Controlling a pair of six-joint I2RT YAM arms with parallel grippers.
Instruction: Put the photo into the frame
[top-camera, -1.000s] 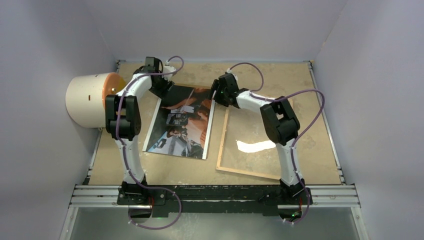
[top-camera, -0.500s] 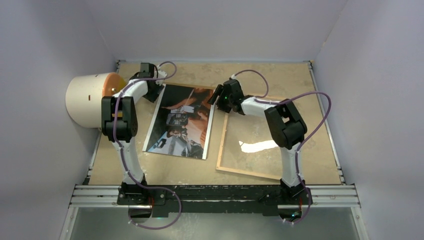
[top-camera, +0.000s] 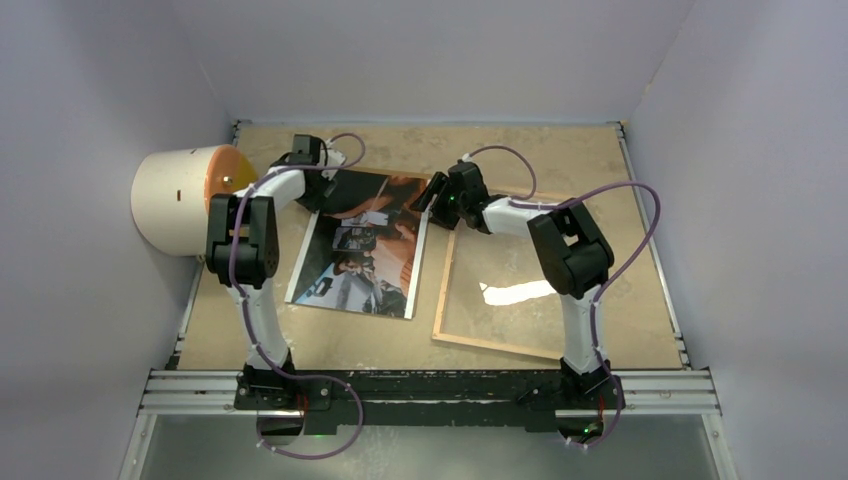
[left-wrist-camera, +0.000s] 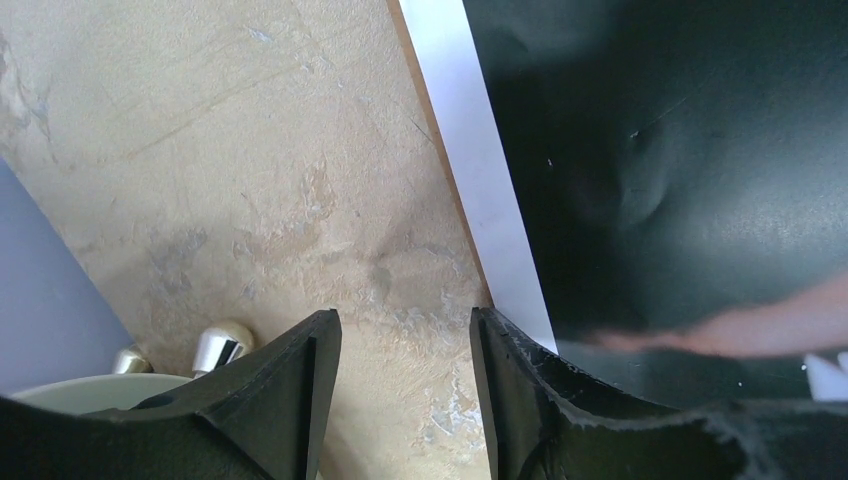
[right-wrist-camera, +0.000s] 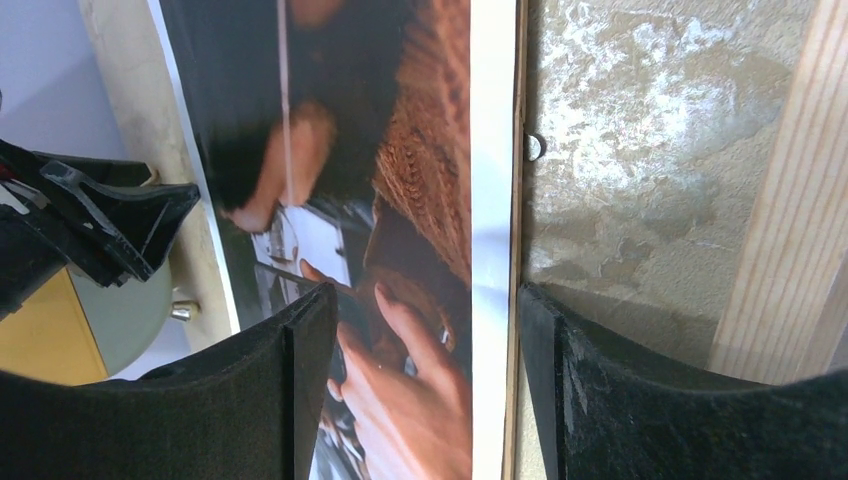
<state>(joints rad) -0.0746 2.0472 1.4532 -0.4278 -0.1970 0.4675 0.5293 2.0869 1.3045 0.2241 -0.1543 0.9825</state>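
The photo lies face up left of centre, dark with reddish-orange and grey tones and a white border. The frame lies to its right, wood-brown back up, its glass pane glaring. My left gripper is open and empty at the photo's far left corner; in the left wrist view bare table shows between the fingers, the photo beside them. My right gripper is open and straddles the photo's right edge; the photo and the frame's wood show there.
A white cylinder with an orange inside lies at the left wall, close to my left arm. A thin brown board edge shows under the photo's white border. Grey walls enclose the table on three sides.
My left gripper swung left off the photo's corner, then came back right over it. My right gripper shifted slightly toward me along the photo's edge. Photo and frame have not moved.
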